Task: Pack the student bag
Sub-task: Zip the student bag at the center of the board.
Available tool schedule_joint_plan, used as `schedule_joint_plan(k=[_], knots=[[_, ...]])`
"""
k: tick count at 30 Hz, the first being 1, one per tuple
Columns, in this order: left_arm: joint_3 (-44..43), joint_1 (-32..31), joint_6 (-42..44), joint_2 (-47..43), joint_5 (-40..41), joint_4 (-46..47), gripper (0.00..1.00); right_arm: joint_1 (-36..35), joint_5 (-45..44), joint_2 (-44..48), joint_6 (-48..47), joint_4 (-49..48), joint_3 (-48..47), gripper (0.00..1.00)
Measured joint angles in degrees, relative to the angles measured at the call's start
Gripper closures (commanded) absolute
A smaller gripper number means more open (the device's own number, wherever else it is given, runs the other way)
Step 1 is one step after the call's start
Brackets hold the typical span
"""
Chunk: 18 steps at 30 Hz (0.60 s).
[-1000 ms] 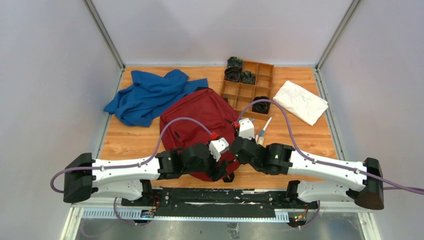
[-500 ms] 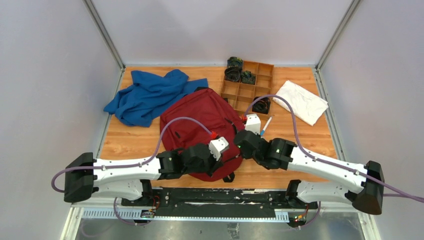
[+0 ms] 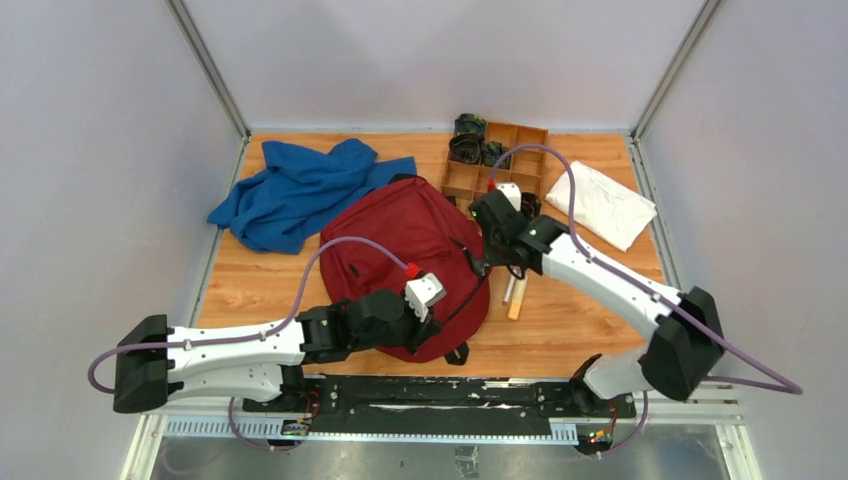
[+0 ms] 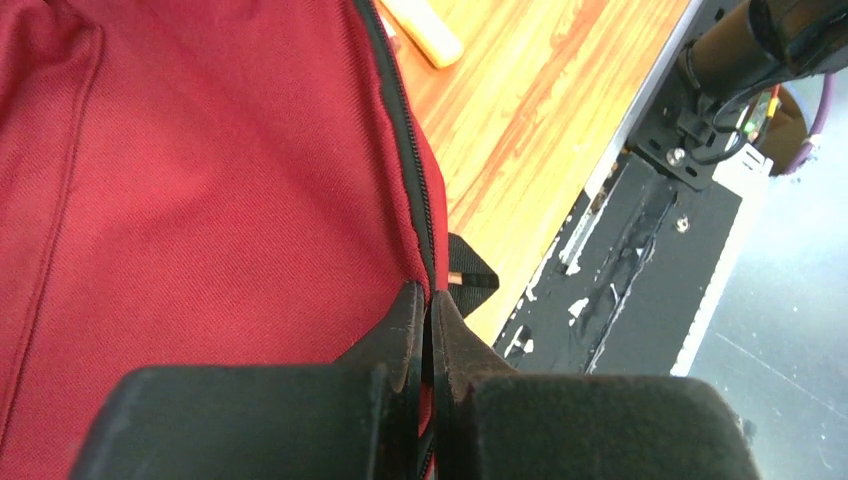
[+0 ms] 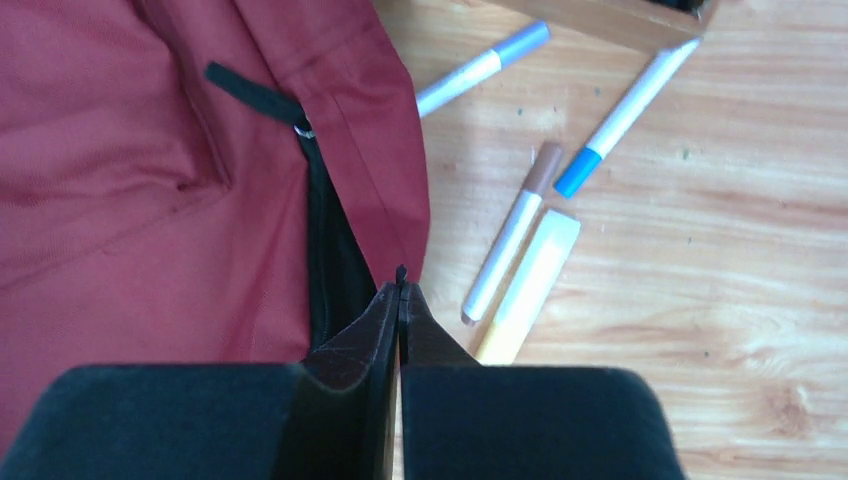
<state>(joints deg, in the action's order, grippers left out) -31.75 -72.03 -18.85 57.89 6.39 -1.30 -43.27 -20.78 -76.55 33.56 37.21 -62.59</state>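
The left gripper (image 4: 430,312) is clamped on the student bag (image 3: 400,235) at its near rim, by the zipper (image 4: 405,150). The right gripper (image 5: 400,288) is shut on what seems the zipper pull (image 5: 401,271). The bag, central on the table (image 3: 260,285), is being unzipped, so the pull must be drawn further round. A second ago the left jaws were apart and the right arm was nearer.
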Motion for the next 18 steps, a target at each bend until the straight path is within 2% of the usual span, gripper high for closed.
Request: schedule_joint_plan(k=[10,18], knots=[[0.4,0.5,0.2,-2.4,0.0,1.0,1.0,6.5,6.9,-18.6,-9.2,-0.2,-16.7,1.0],[0.7,0.5,1.1,-4.8,0.9,-0.1,1.0,8.0,10.3,-26.1,-12.0,1.5,-21.4,1.0]])
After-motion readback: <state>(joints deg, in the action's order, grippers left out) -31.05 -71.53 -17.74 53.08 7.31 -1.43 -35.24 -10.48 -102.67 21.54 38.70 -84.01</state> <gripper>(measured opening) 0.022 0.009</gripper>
